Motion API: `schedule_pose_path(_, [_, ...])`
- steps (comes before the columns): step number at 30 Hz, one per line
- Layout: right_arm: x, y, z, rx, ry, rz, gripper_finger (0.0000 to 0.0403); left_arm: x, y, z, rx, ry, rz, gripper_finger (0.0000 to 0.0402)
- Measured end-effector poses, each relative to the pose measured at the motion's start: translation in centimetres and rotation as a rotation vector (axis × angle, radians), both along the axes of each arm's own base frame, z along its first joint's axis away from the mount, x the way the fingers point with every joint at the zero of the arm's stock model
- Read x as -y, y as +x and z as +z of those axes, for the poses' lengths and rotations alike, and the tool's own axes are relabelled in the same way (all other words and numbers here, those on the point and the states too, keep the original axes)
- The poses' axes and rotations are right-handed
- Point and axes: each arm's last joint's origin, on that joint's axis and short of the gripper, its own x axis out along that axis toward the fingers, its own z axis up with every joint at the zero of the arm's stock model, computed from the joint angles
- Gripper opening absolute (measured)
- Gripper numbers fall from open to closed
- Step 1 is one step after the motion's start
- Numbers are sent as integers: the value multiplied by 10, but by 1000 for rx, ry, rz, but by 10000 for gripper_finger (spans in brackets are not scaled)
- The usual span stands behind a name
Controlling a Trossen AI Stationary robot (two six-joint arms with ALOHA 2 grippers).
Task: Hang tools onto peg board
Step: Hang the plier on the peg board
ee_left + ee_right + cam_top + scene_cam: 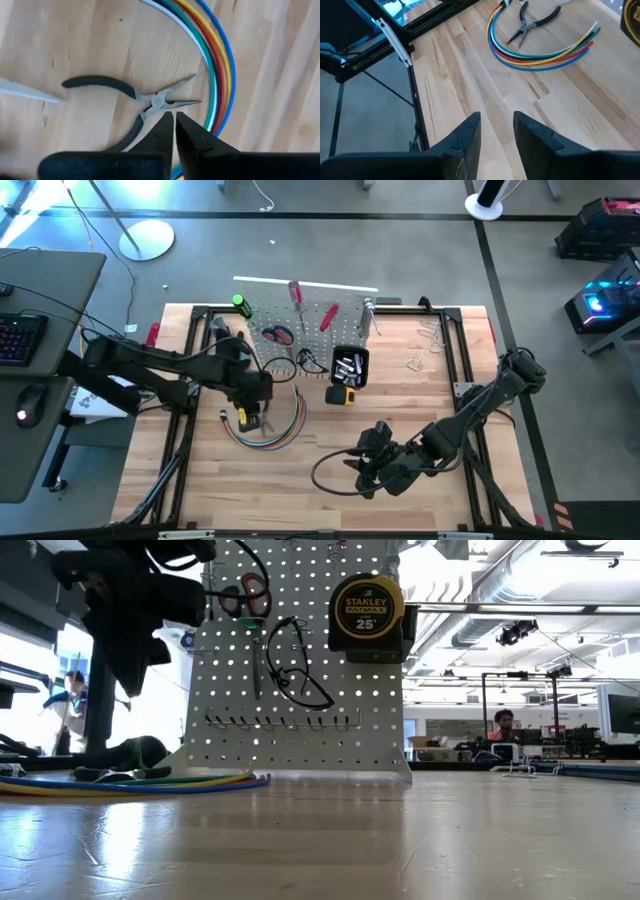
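Black-handled pliers (pixel 135 97) lie flat on the wooden table with their jaws apart, next to the curved bundle of coloured cables (pixel 270 432). My left gripper (pixel 174 122) hovers shut just above the pliers' jaws and touches nothing; it also shows in the high view (pixel 247 416). The white peg board (pixel 300 310) stands at the far middle. It carries red-handled scissors (pixel 250 592), screwdrivers (pixel 295 290) and a yellow tape measure (pixel 367 608) beside its black bin (pixel 350 365). My right gripper (pixel 496 127) waits open and empty over the near right of the table (pixel 365 465).
The cable bundle (pixel 540 52) curves round the pliers (pixel 530 25) on the side toward the table's near edge. Black frame rails (pixel 185 430) run along the table's left and right sides. Small wire hooks (pixel 420 345) lie at the far right. Bare wood stretches between the two arms.
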Motion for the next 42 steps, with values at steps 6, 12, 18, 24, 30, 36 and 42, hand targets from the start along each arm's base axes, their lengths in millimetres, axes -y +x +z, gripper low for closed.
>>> schedule_pose_path(6, [3, 2, 0, 2, 2, -11, 110, 0, 1, -7, -30, 112, -284, 78])
schedule_pose_path(12, [3, 2, 0, 2, 3, -8, 110, 0, 8, -28, -150, 136, -449, 169])
schedule_pose_path(18, [3, 2, 0, -1, -1, -7, 110, 0, 19, -55, -252, 138, -481, 230])
schedule_pose_path(24, [3, 2, 0, -3, -18, 6, 110, 4, 22, -96, -299, 107, -434, 241])
schedule_pose_path(30, [4, 2, -1, -9, -23, 3, 110, 20, 16, -110, -303, 228, -358, 193])
schedule_pose_path(36, [5, 2, -1, -16, -21, -1, 110, 33, 13, -112, -276, 346, -329, 47])
schedule_pose_path(42, [5, 2, -1, -15, -18, -2, 110, 42, 10, -112, -271, 385, -331, 22])
